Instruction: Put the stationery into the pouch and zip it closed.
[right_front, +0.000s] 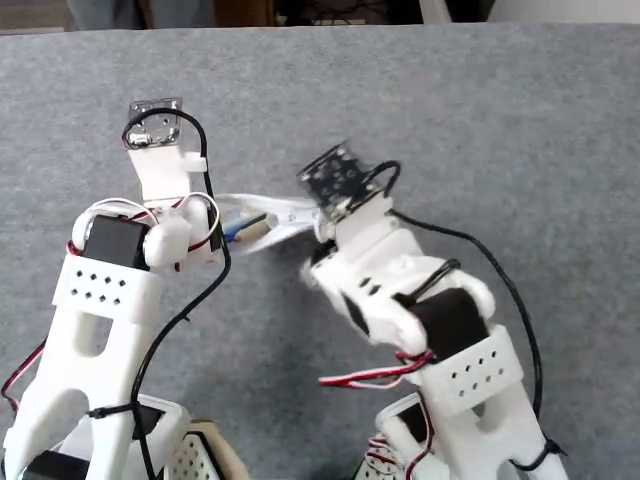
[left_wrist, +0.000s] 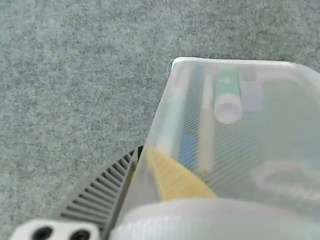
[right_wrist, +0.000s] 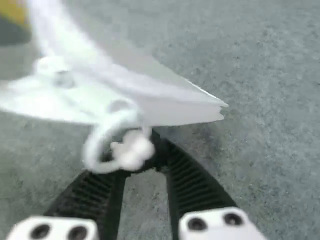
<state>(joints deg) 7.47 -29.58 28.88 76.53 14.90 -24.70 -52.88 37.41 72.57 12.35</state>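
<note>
The left end effector (right_front: 228, 225) is gripping one end of the translucent pouch (left_wrist: 240, 140) and holding it just above the grey worktop (right_front: 500, 120). Pens (left_wrist: 227, 97) and a yellow item (left_wrist: 172, 177) are lying inside the pouch. At the pouch's far corner, the right end effector (right_wrist: 156, 150) is pinching the zip pull (right_wrist: 132, 150), with its black ribbed jaws closing on the pull right beside the white ring (right_wrist: 102, 142).

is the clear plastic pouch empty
No, a green-capped white tube and a blue pen show through the wall of the translucent plastic pouch.
</note>
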